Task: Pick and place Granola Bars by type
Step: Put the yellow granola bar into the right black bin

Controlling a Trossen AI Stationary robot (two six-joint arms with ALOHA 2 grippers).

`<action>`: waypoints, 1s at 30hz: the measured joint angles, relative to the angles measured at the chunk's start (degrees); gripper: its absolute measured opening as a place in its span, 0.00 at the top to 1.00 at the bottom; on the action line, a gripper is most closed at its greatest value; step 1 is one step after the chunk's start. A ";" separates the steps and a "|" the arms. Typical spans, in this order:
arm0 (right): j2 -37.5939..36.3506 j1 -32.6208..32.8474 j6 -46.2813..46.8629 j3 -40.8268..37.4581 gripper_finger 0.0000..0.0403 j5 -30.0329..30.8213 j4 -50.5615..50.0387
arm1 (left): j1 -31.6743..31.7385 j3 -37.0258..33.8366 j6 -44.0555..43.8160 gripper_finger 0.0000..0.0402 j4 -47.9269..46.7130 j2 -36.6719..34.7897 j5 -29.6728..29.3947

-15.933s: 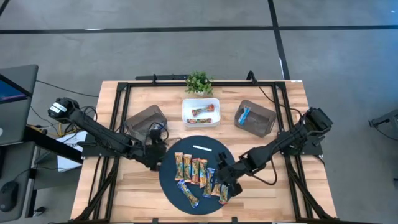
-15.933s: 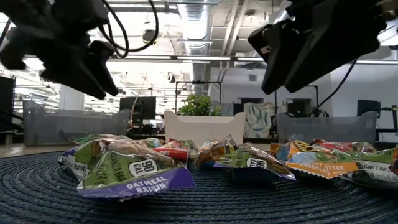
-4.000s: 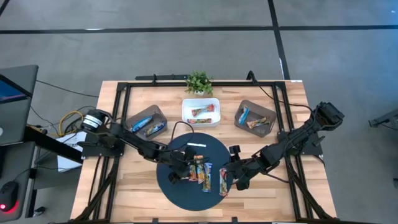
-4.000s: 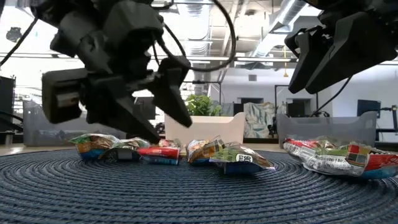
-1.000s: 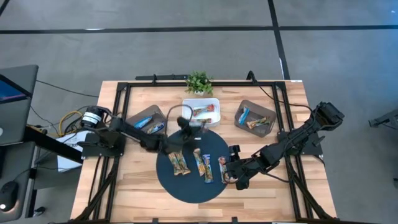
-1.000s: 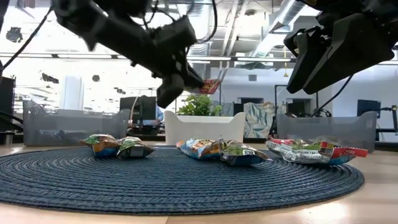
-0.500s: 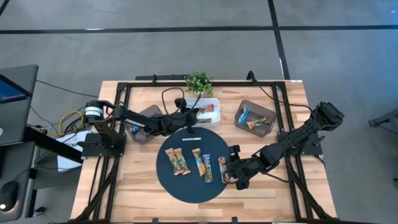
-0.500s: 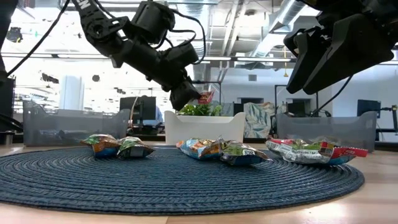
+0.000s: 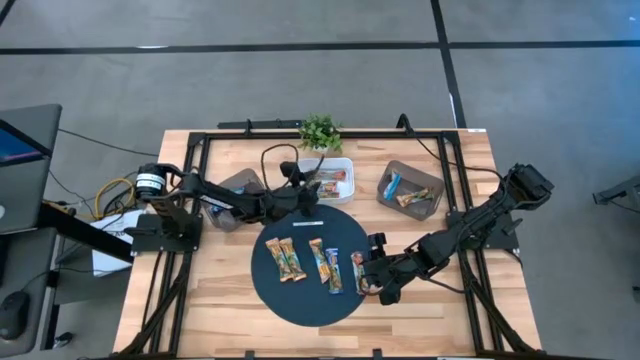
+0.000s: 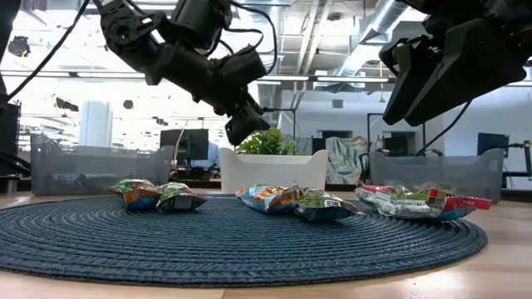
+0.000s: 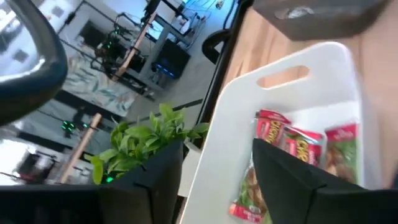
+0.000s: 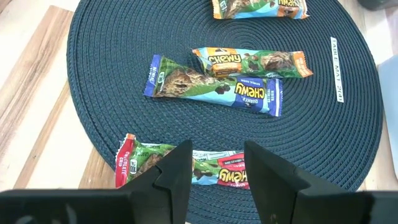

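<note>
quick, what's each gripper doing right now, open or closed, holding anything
Left gripper: open, empty, over the white bin.
Right gripper: open, empty, above the red-ended bar on the mat.

Since sixteen seconds ago the round dark woven mat [image 9: 300, 300] has gone from about ten shiny-wrapped granola bars to five: three orange ones, a blue one [image 9: 333, 270] and a red-and-green one [image 9: 359, 273]. The grey bin on my left [image 9: 238, 183], the white tray [image 9: 345, 194] and the grey bin on my right [image 9: 432, 192] have gained bars. Four seconds ago my left gripper [image 9: 300, 183] was low over the mat; a second ago it carried a red bar upward. Now it hangs by the white tray's edge, fingers apart and empty, with red bars [image 11: 292, 144] lying in the tray below.
</note>
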 joint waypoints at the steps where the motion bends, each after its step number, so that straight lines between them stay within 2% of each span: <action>1: 0.00 -0.02 0.00 0.00 0.66 0.00 0.00 | -0.89 0.00 1.15 0.52 -0.28 0.00 -1.03; 6: 0.00 -0.26 -0.55 0.00 0.66 0.26 0.54 | -7.17 0.00 7.47 0.49 -1.73 0.00 -7.96; 9: 0.02 -1.15 -3.42 -0.21 0.66 0.25 4.37 | -11.73 0.00 8.50 0.49 -4.37 -0.05 -12.01; 15: 0.04 -4.30 -11.82 -2.40 0.66 0.02 15.16 | -20.46 0.00 2.07 0.49 -16.77 -2.81 -14.56; 20: 0.04 -7.43 -12.11 -2.43 0.66 -3.22 17.46 | -27.08 0.00 -8.04 0.49 -30.60 -7.00 -11.75; 27: 5.43 -10.36 -17.21 -2.35 0.66 -11.73 25.53 | -33.25 0.04 -29.29 0.49 -50.02 -12.15 0.37; 30: 7.97 -11.24 -19.48 -1.89 0.66 -13.58 26.21 | -34.61 0.02 -36.20 0.49 -54.83 -12.39 5.16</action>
